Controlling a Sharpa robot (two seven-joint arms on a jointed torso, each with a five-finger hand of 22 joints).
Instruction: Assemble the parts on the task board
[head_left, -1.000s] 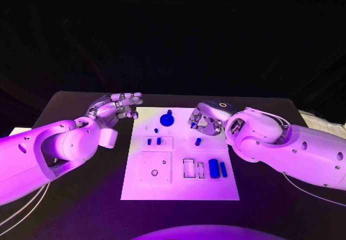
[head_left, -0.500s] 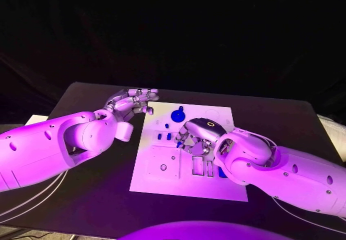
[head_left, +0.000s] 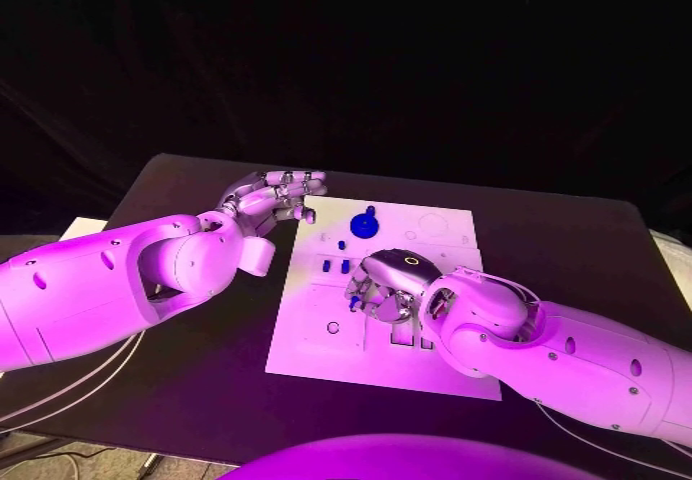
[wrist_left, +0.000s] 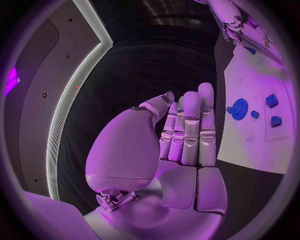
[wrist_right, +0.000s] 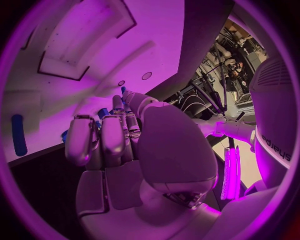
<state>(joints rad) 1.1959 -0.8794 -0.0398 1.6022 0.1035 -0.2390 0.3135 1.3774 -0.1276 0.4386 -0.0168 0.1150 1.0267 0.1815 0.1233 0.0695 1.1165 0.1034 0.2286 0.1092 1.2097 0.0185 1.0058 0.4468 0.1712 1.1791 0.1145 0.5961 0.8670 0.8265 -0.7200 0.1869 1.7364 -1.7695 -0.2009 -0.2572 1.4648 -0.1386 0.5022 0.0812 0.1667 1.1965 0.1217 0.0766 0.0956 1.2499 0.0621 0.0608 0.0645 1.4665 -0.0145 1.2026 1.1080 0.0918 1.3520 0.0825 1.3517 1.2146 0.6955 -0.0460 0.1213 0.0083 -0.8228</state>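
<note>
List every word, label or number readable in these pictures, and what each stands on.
"sharpa": partly cut off at the picture's edge, on the white arm in the right wrist view.
Task board: no print readable, only outlines and blue parts.
Nothing else is legible.

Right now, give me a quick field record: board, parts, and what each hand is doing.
board: white task board flat on the black table
round blue part: on the board's far end
small blue parts: pair standing mid-board
left hand: at the board's far left corner, fingers straight and together, holding nothing
right hand: low over mid-board, fingers curled; a blue piece shows at the fingertips, grip unclear
</note>
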